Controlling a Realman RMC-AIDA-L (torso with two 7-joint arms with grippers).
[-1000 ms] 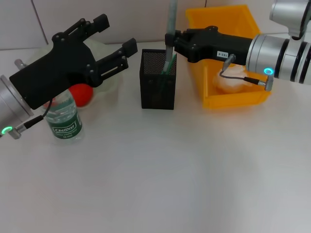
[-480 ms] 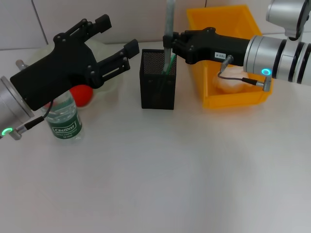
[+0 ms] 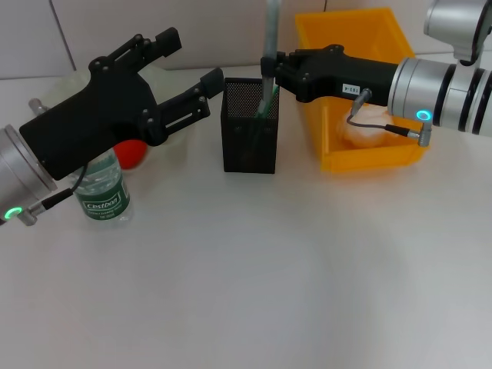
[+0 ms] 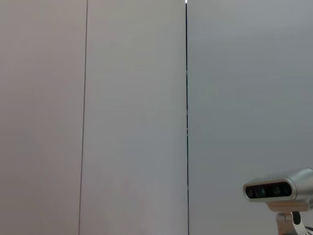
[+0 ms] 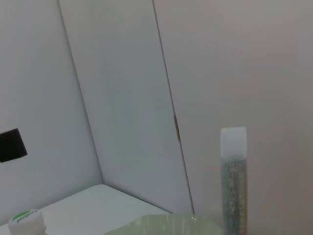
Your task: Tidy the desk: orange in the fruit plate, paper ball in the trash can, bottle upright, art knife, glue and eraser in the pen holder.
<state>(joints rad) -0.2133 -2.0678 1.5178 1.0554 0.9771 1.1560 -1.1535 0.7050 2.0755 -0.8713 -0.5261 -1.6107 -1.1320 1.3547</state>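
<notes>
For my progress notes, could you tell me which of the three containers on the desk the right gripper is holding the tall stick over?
The black mesh pen holder in the middle: the right gripper holds the glue stick over it, not the yellow bin or pale plate.

The bottle (image 3: 102, 195) carries a green label with the white word "Cestbon"; smaller print beneath it is too fine to read. A small white sticker on the right gripper (image 3: 270, 74) bears dark characters that cannot be made out.
</notes>
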